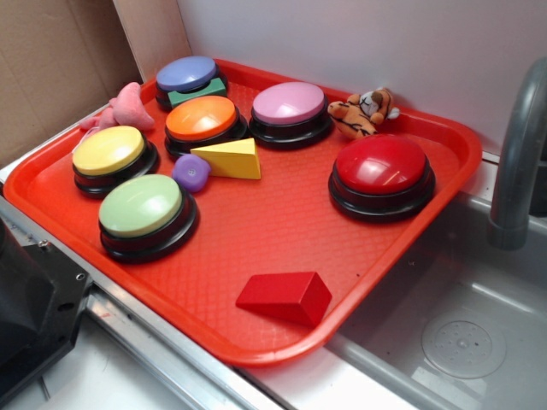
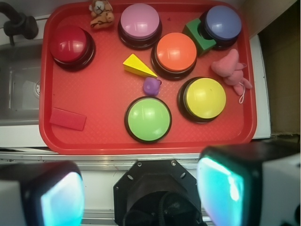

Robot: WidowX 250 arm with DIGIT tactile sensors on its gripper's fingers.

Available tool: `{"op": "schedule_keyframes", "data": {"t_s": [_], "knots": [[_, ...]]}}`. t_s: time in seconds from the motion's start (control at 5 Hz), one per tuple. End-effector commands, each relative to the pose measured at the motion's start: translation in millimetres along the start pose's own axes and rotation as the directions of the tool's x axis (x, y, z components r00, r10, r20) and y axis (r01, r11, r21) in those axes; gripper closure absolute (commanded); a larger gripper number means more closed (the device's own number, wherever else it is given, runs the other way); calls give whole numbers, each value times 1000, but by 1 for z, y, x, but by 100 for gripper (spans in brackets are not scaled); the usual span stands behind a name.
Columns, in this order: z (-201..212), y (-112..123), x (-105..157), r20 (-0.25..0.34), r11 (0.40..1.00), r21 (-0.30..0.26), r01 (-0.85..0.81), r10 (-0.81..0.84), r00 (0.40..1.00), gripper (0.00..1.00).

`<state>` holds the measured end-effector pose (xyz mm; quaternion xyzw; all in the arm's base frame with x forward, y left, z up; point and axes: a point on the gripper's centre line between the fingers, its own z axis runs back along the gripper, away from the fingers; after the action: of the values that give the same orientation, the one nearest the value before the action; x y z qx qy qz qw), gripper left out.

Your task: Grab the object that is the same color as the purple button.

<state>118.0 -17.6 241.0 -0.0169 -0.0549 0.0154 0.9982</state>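
Pincer (image 2: 138, 195): fingers spread wide apart at the bottom of the wrist view, holding nothing, hanging over the counter edge short of the red tray (image 2: 113, 136). Tray contents: six buttons, namely purple button (image 2: 139, 20), blue, orange, yellow, green and red; three blocks, namely yellow wedge (image 2: 137, 66), green and red; two plush toys, pink and tiger. Purple object (image 2: 152, 86): one, small, glossy, rounded, lying just beside the wedge's tip, between the orange, yellow and green buttons.
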Motion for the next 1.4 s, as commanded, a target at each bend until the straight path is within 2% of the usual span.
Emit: {"op": "schedule_keyframes", "data": {"t_s": [0.0,0.2,0.4,0.6,1.0,1.2], "knots": [[0,0,0,0,1000,0,0,0,1000,0],[-14,9,9,63,996,-12,-87,87,994,0],[-41,23,26,65,981,6,-193,192,979,0],[-73,28,45,120,963,15,-268,264,957,0],[-148,35,81,127,930,42,-365,357,925,0],[-175,36,89,122,912,18,-410,405,906,0]]}}
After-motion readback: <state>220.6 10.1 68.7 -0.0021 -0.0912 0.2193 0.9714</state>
